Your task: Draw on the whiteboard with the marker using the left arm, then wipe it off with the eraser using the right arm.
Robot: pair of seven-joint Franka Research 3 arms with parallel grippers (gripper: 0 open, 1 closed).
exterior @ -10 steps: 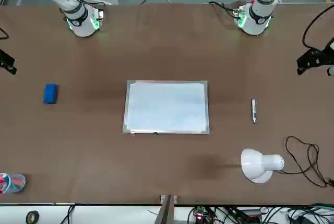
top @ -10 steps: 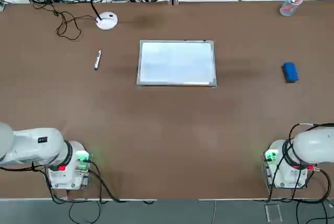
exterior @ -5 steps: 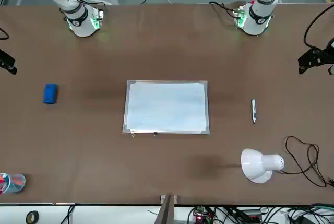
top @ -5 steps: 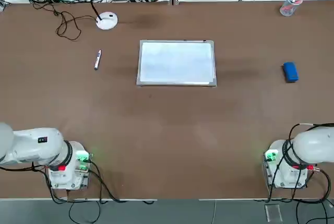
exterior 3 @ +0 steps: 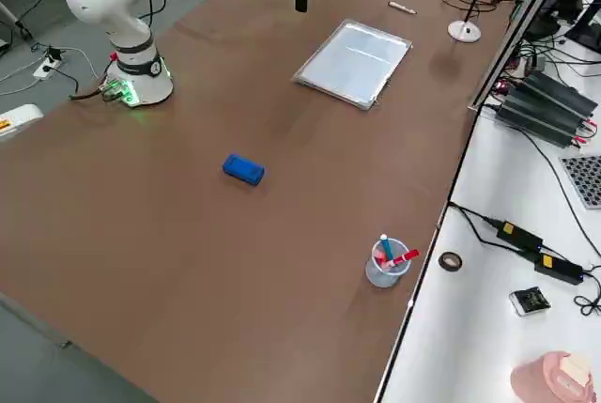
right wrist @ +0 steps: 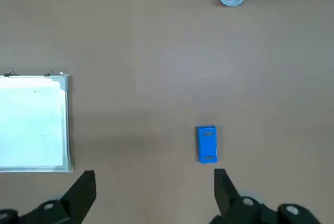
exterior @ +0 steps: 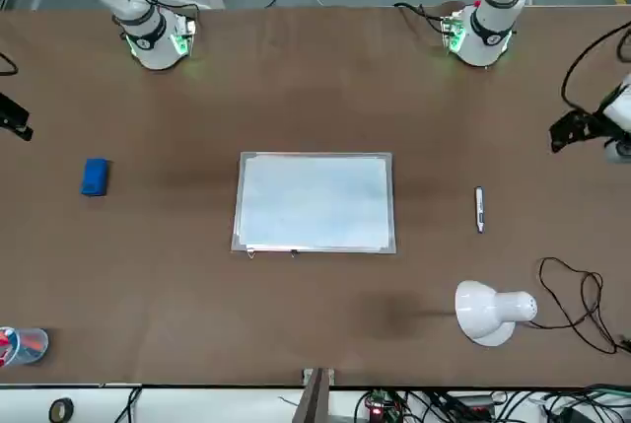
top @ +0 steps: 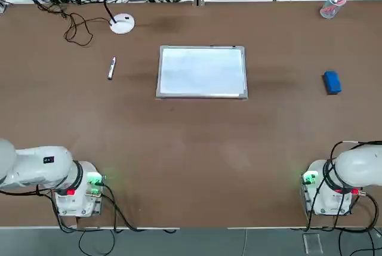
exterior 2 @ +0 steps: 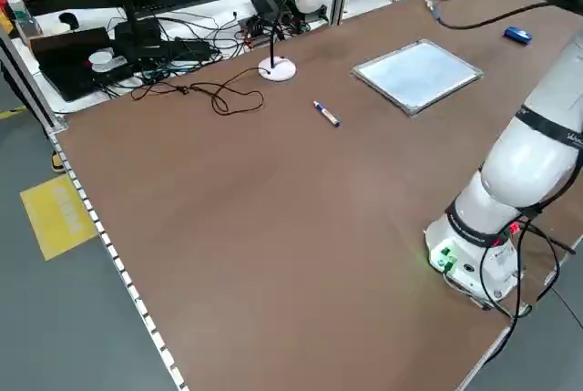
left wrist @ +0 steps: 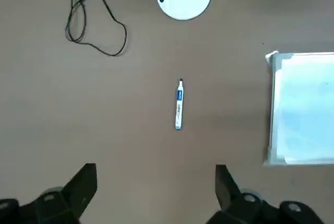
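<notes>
We saw the marker [top: 111,68] lying flat on the brown table [top: 191,148], its long axis running nearly from the robot's side toward the far edge, with the dark cap end [left wrist: 180,83] pointing away toward the desk lamp's round base [top: 122,24]. It lay well apart from the whiteboard [top: 202,71], on the robot's left of it, while the eraser [top: 332,82] sat well apart on the board's other side, its long side also running near to far. Compared with a second ago, the left gripper [exterior: 577,129] had shifted inward at the front view's right edge; marker, board and eraser lay as before. That gripper hovered above the table with its fingers [left wrist: 83,185] spread wide and grasping nothing; the right gripper [right wrist: 151,195] likewise hung released and empty. Open tabletop surrounded the marker on all sides, the lamp's cable [top: 74,29] looping farther off.
</notes>
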